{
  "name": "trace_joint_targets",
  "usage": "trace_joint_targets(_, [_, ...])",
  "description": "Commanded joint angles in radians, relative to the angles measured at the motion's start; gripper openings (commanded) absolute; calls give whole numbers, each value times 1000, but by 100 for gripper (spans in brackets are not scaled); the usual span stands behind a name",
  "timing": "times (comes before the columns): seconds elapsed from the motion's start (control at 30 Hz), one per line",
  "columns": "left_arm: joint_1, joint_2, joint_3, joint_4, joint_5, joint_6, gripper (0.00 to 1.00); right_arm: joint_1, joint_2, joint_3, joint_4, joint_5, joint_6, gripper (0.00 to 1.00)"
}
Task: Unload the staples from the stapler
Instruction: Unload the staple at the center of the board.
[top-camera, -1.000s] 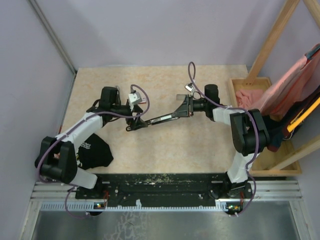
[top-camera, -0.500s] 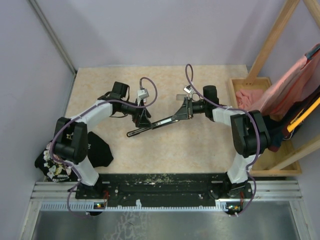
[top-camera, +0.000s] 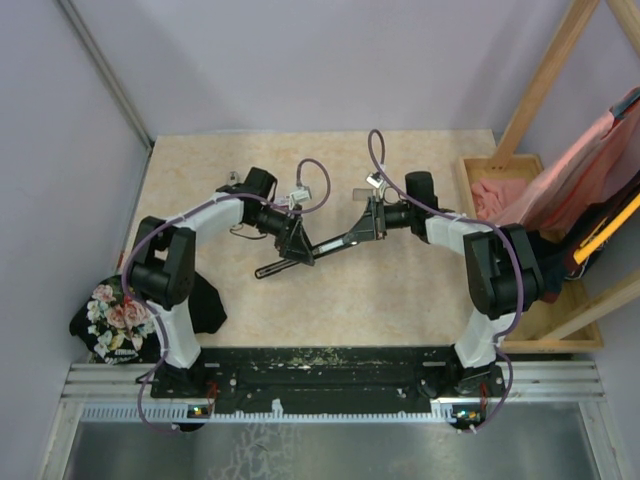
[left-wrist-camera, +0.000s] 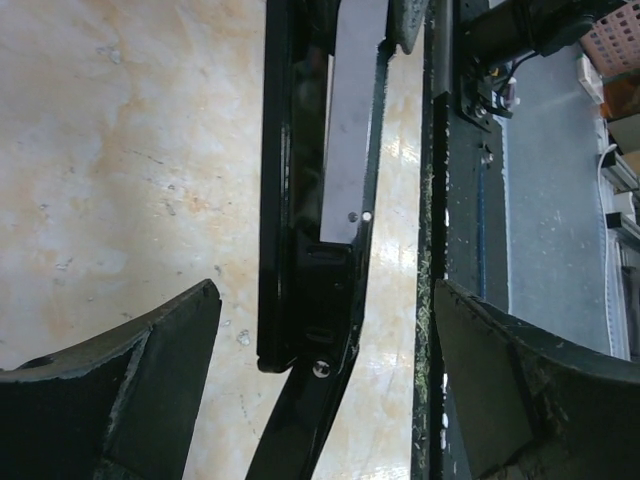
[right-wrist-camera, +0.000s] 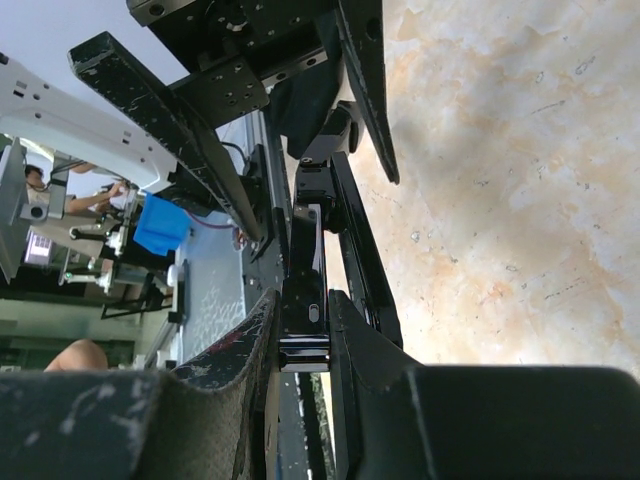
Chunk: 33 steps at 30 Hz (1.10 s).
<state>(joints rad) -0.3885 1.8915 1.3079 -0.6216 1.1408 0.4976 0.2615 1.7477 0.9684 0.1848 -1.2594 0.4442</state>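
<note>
The black stapler hangs opened out above the table, running from lower left to upper right. My right gripper is shut on its right end, and in the right wrist view the fingers pinch the glossy black body. My left gripper sits over the stapler's left part. In the left wrist view it stands open, one finger on each side of the stapler, with a gap on both sides. A flat grey metal channel shows along the stapler. No loose staples are visible.
A black bag with a floral print lies at the table's near-left corner. At the right stands a wooden tray with pink cloth, beside a slanted wooden frame. A black base rail runs along the near edge.
My left arm has swung right and forward, bringing its gripper over the stapler, and its jaws have narrowed slightly. The right gripper and the stapler have barely moved.
</note>
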Motion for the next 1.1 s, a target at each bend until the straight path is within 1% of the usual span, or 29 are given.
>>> trace_joint_targets(0.0, [-18, 24, 42, -96, 66, 70, 90, 16, -71, 42, 7, -56, -50, 0])
trace_joint_targets(0.2, [-37, 72, 79, -223, 93, 163, 85, 18, -75, 43, -16, -50, -78, 0])
trace_joint_targets(0.43, [-56, 97, 90, -267, 80, 206, 79, 23, -83, 41, -16, -58, -87, 0])
trace_joint_targets(0.53, [-56, 102, 91, -275, 82, 214, 75, 24, -82, 41, -16, -60, -88, 0])
trace_joint_targets(0.67, [-58, 113, 99, -305, 92, 242, 66, 23, -82, 41, -16, -63, -90, 0])
trace_joint_targets(0.73, [-61, 125, 107, -330, 91, 266, 66, 24, -82, 41, -16, -66, -88, 0])
trace_joint_targets(0.93, [-70, 147, 114, -357, 85, 286, 75, 22, -84, 40, -13, -78, -90, 0])
trace_joint_targets(1.07, [-72, 147, 117, -356, 84, 285, 75, 24, -84, 39, -11, -78, -92, 0])
